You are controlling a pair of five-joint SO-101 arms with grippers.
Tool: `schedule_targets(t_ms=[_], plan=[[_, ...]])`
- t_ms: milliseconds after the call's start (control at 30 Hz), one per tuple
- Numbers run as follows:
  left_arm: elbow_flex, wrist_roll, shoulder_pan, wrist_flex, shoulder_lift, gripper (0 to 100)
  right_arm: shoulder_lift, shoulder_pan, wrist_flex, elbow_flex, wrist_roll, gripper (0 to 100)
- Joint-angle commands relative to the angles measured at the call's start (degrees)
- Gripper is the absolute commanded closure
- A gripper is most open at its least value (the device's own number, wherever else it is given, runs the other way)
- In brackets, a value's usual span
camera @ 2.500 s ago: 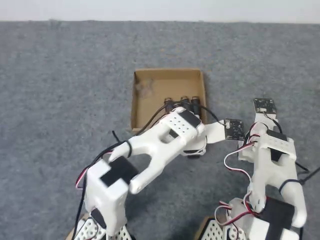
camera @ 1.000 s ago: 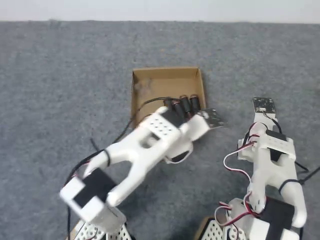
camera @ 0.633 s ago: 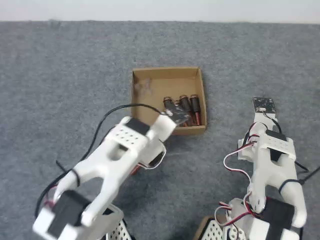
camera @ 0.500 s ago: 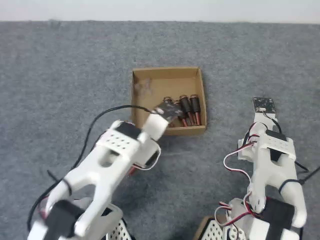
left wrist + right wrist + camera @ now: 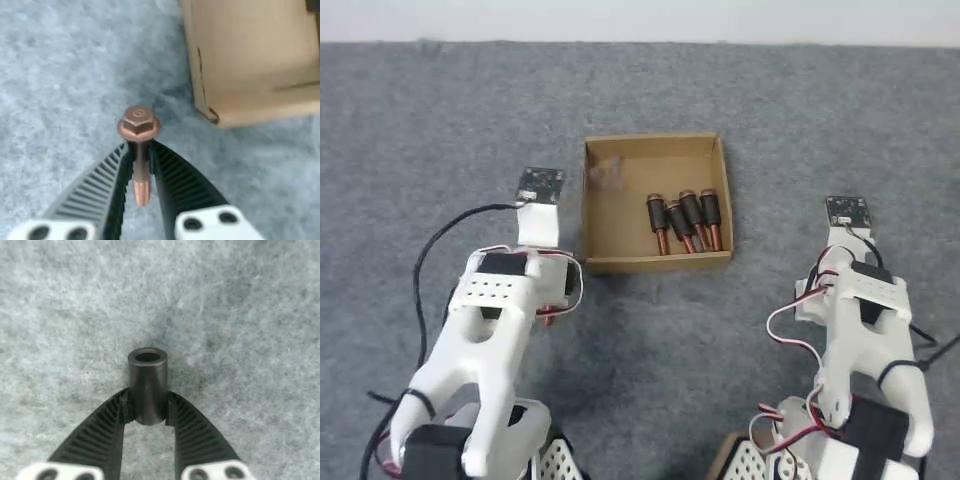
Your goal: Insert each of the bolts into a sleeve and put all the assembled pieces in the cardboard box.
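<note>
Left gripper point(image 5: 139, 150) clamped on bolt point(image 5: 138, 126) by its shank, hex head pointing outward, over carpet point(image 5: 60, 75) just beside a box point(image 5: 250, 60) corner. Right gripper point(image 5: 148, 402) pinching sleeve point(image 5: 147, 377) at its near end, open bore facing the wrist camera. Four assembled pieces point(image 5: 685, 222) side by side inside box.

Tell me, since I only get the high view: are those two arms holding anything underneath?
Observer: Yes, the left tool is shut on a copper bolt.
Operator: And the other arm?
Observer: The right tool grips a black sleeve, its open bore showing.
Operator: Is the bolt inside the box?
Observer: No, it hangs over the carpet outside the cardboard box, near one outer corner.
</note>
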Motion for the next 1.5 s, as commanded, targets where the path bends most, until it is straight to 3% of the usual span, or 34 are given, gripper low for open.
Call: schedule_targets(t_ms=[0,167,533,800,900,1200,1467], plan=[[-1.63,5.19,-1.32,-3.25,0.62,95,-3.12,-0.92,-0.48,0.09,0.53,99.1],[-6.90,6.68,-4.84,-3.25,9.05,86,-3.12,-0.92,-0.48,0.09,0.53,99.1],[-17.10,6.95,-6.59,-2.90,22.24,91,-3.21,-0.92,-0.48,0.09,0.62,99.1],[-25.36,7.03,-6.59,3.60,30.51,92,-3.30,-0.84,-0.48,0.09,0.62,99.1],[-26.42,6.77,-6.42,3.87,31.82,100,-3.30,-0.75,-0.57,0.09,0.62,99.1],[-22.29,6.59,-6.51,2.64,26.11,99,-3.30,-0.75,-0.75,0.09,0.70,99.1],[-7.69,6.59,-7.56,-10.73,10.55,99,-3.38,-0.92,-0.75,0.09,0.70,99.1]])
